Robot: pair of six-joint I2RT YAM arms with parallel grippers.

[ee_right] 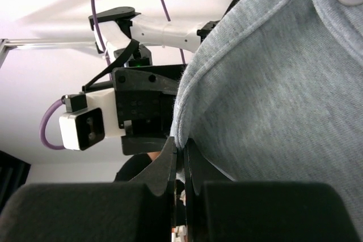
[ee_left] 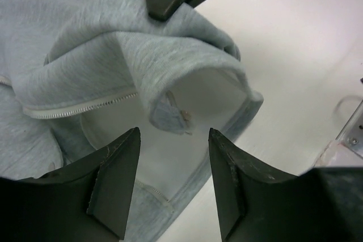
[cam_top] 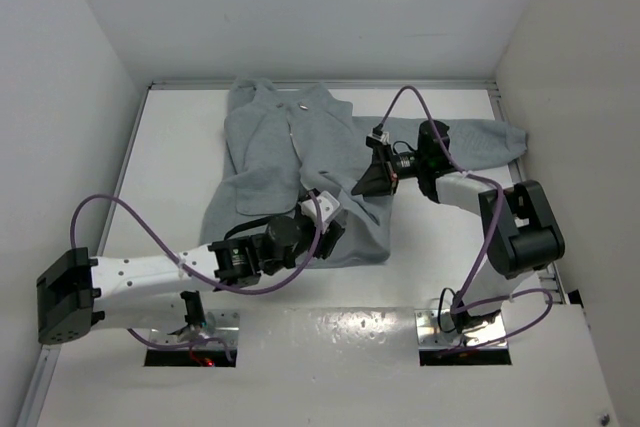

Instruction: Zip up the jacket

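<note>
Left wrist view: my left claw [ee_left: 173,139] gapes wide just above the raised hem corner of the jacket [ee_left: 85,49], gripping nothing. My right claw [ee_right: 180,148] is clamped on a lifted jacket edge. White desk [ee_left: 295,55] lies beyond that hem.

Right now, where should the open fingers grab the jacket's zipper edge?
Probably the jacket's small flap at the zipper's end. It hangs free, held up by the right fingers, right ahead of the open left fingers, so come straight forward.
</note>
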